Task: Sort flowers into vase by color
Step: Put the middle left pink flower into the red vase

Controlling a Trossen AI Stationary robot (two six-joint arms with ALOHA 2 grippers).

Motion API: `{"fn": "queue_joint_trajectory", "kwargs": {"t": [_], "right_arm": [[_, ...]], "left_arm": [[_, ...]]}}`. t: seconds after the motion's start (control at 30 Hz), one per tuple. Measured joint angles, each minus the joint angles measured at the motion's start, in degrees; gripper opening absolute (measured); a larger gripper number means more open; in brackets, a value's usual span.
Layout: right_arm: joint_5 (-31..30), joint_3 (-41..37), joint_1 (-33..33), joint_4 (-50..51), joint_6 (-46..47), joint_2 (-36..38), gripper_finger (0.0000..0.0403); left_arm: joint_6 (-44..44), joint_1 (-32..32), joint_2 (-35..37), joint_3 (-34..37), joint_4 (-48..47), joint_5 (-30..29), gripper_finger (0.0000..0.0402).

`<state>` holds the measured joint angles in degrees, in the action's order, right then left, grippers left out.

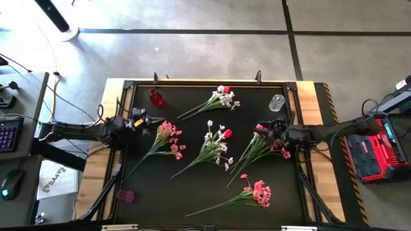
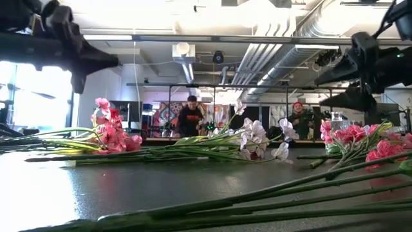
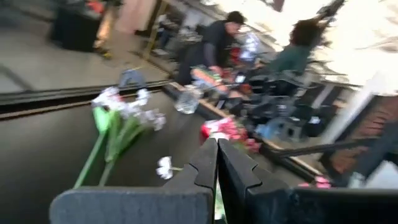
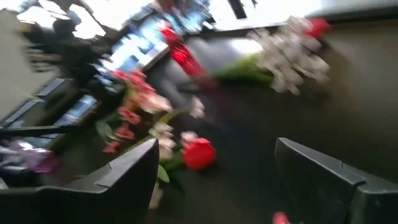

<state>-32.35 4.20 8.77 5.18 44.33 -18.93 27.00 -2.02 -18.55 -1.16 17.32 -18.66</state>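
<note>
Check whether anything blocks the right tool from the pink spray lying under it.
Nothing visible does. The right tool, open, hovers over the blossom end of the pink spray near the mat's right edge. The clear vase stands apart, toward the back edge.

One view looks straight down on the counter [image 1: 148, 192], one skims level across it, both wrist views close above it.

Pink, white, red flowers [image 1: 216, 145]; black table [image 1: 192, 186]
</note>
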Motion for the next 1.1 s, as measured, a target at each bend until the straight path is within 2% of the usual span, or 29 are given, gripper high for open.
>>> {"fn": "queue_joint_trajectory", "kwargs": {"t": [0.1,0.2,0.4,0.57,0.73,0.87,1.0,1.1], "right_arm": [[1.1,3.7,-1.6,7.5,6.0,-3.5,0.0293],[1.1,7.3,-2.1,10.6,10.4,-7.7,0.0273],[1.2,11.6,-1.2,10.2,15.1,-16.0,0.0244],[0.4,12.4,-0.1,8.6,18.1,-22.2,0.0236],[-2.2,12.4,1.3,2.9,19.9,-28.5,0.0236],[-4.2,12.4,1.5,-5.0,17.7,-33.2,0.0236],[-3.8,12.4,1.5,-15.1,12.0,-37.7,0.0236],[-2.9,12.4,1.5,-21.1,8.0,-41.1,0.0236]], "left_arm": [[0.9,-1.1,-5.1,-2.4,-0.2,0.0,0.0021],[-0.3,-1.9,-12.0,-6.9,-1.7,1.4,0.0048],[-4.7,-3.7,-28.8,-18.9,-10.7,1.7,0.0102],[-7.7,-4.8,-41.9,-26.8,-14.8,2.2,0.0121],[-11.5,-6.4,-52.3,-31.7,-14.8,6.0,0.0121],[-12.5,-8.7,-58.6,-35.3,-15.8,6.7,0.0121],[-10.7,-10.9,-63.2,-39.5,-23.9,11.9,0.0122],[-8.7,-11.2,-64.2,-42.2,-34.0,13.0,0.0122]]}}
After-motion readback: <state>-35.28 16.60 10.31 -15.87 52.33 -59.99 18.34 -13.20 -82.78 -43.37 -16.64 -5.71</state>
